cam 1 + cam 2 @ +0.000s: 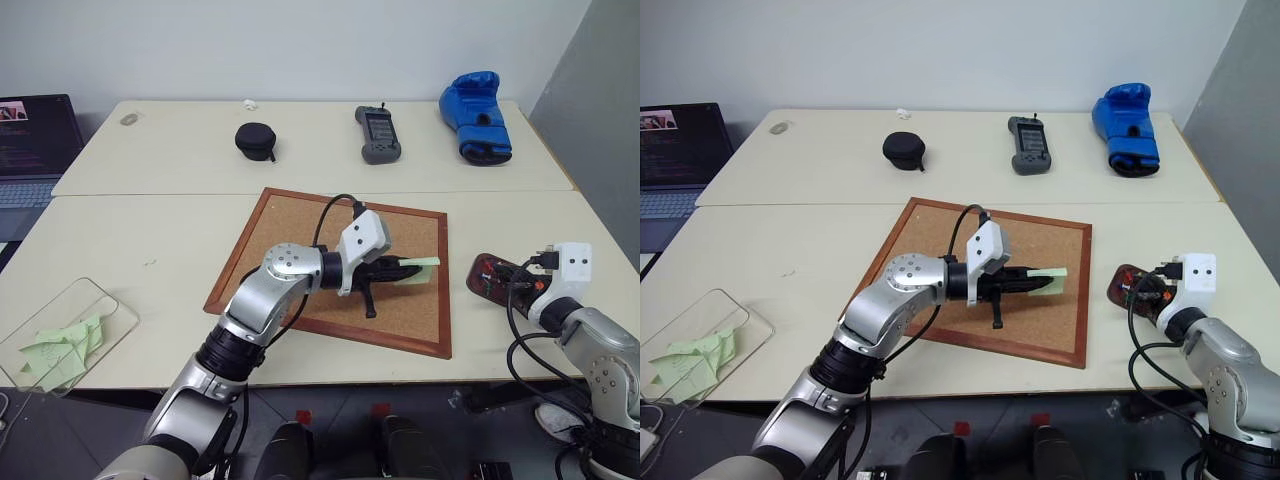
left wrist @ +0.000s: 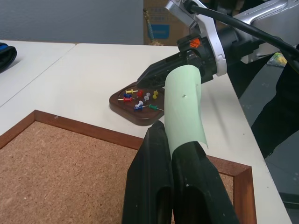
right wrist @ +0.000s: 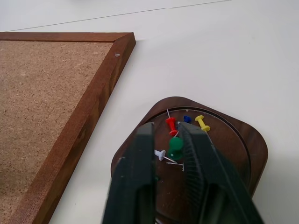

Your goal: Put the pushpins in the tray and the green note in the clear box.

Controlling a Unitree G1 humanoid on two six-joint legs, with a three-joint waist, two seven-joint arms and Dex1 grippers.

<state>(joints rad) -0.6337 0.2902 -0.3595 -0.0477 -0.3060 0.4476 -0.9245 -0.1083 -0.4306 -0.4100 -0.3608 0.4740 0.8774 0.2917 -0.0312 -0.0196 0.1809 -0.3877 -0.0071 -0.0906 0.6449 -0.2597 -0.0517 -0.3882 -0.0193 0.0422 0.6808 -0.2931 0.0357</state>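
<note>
My left gripper (image 1: 402,268) hovers over the corkboard (image 1: 300,240), shut on the green note (image 1: 420,265), a pale green paper that curls up from its fingers (image 2: 184,105). My right gripper (image 3: 166,135) is low over the tray (image 3: 252,140), a small dark brown dish just right of the corkboard. Its jaws stand slightly apart. A green pushpin (image 3: 175,147) lies in the tray between them, and a red pushpin (image 3: 171,125) lies just beyond the fingertips. Several other coloured pins lie in the tray too. The clear box (image 1: 112,303) sits at the table's near left corner.
Several green notes (image 1: 60,345) lie in the clear box. At the back of the table are a black round case (image 1: 255,140), a grey handheld device (image 1: 378,135) and a blue boxing glove (image 1: 477,115). A laptop (image 1: 35,140) stands at the far left.
</note>
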